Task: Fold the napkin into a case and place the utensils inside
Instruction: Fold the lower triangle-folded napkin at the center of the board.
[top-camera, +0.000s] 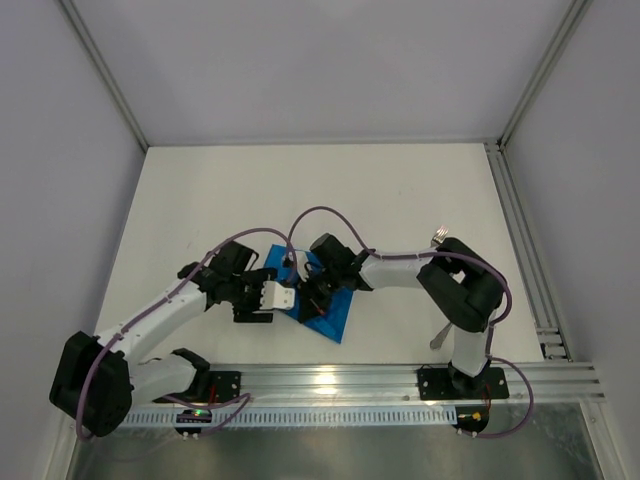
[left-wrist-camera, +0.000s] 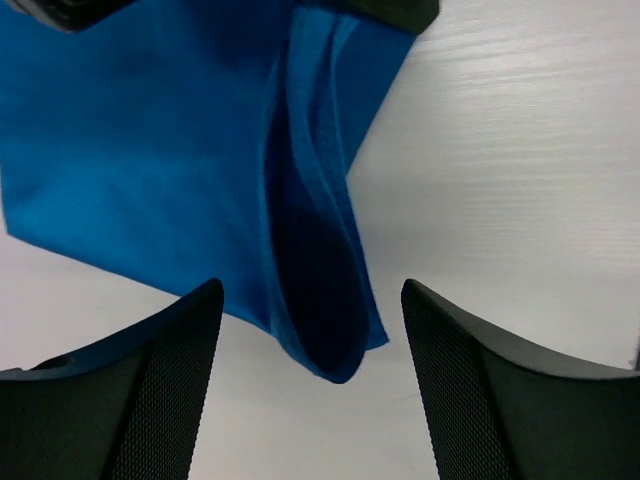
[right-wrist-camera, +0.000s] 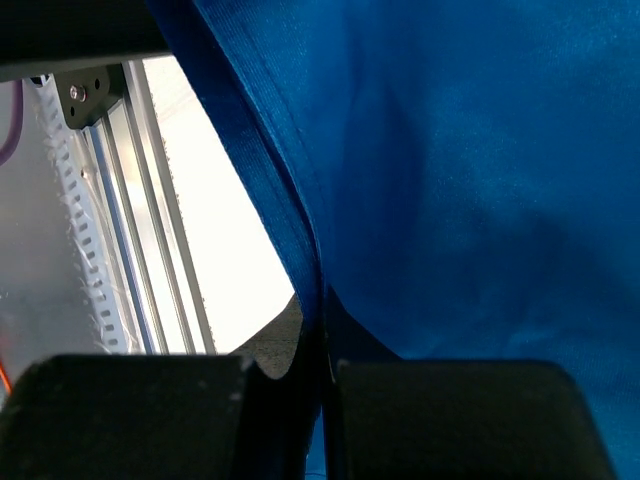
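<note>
While the white table (top-camera: 400, 190) between grey walls (top-camera: 60, 200) bears the napkin (top-camera: 335, 318), left jaws gape, right jaws pinch it.

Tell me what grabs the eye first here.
The bright blue napkin, partly folded, stands out at the middle of the white table, between the two arms. The right claw is shut on one edge of it, while the left claw stands open, facing a folded corner. A fork peeks out behind the right arm's elbow.
</note>
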